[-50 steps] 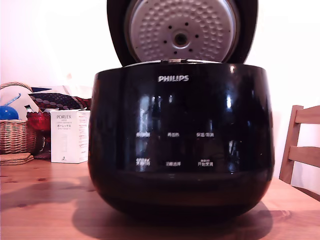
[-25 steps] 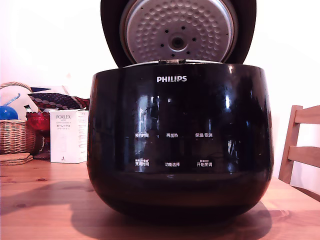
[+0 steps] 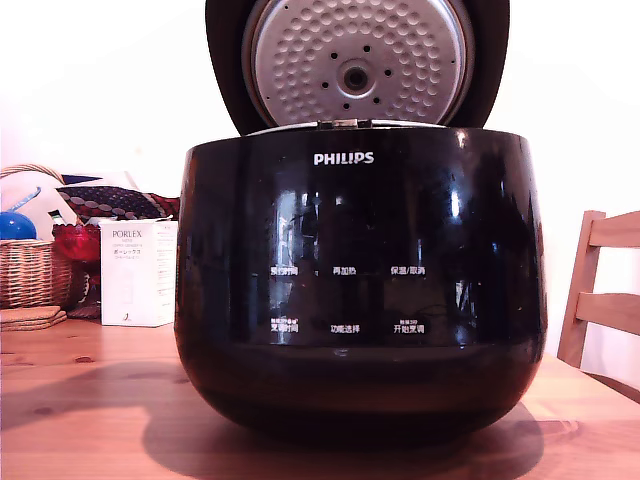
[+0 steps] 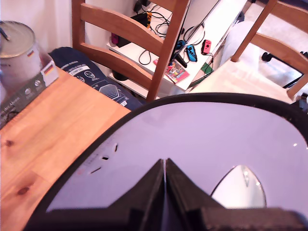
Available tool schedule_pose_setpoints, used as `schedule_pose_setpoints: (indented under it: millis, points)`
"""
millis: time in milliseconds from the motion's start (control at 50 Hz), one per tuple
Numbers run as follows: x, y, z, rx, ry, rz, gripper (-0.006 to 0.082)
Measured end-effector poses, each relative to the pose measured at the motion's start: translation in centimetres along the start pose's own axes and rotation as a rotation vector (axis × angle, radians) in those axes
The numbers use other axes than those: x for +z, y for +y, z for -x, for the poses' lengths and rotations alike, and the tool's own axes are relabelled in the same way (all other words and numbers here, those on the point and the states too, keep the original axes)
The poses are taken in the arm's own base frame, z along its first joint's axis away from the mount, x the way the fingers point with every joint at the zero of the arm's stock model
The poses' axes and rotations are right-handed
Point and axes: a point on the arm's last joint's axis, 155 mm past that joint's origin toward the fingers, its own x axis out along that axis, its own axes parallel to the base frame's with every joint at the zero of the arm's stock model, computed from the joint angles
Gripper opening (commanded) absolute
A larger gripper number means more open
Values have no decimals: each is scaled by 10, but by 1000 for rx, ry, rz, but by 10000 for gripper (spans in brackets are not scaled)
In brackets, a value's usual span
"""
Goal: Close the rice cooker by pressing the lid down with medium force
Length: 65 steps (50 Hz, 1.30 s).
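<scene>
Slippage threatens: the closed black tool (image 4: 164, 166) rests on the raised glossy black round lid (image 3: 357, 62) above the black rounded Philips rice cooker (image 3: 360, 285) mid-surface; off-centre pressure could skid.

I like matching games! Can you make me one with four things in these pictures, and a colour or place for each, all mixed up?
Things:
1. rice cooker
2. lid
3. white box
4. basket

Descriptions:
A. at the far left edge of the exterior view
B. glossy black, with PHILIPS in white
C. standing up open, dimpled silver plate showing
D. between the basket and the cooker

Pairs: 1-B, 2-C, 3-D, 4-A
</scene>
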Motion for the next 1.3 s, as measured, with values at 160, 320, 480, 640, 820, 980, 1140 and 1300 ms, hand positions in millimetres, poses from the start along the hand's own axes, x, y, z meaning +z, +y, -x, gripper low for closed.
schedule_pose_setpoints:
  millis: [160,320,480,640,820,980,1140,1300]
  points:
    - [4,0,0,1,-17,29,-21]
    - [6,2,0,11,-21,33,-21]
    - [16,6,-1,29,-66,15,-21]
    - [14,15,-12,47,-87,27,-21]
    - [6,24,-23,67,-115,40,-21]
    - [8,20,-8,97,-190,68,-21]
    - [9,7,16,103,-293,60,-21]
    - [1,5,27,126,-360,74,-21]
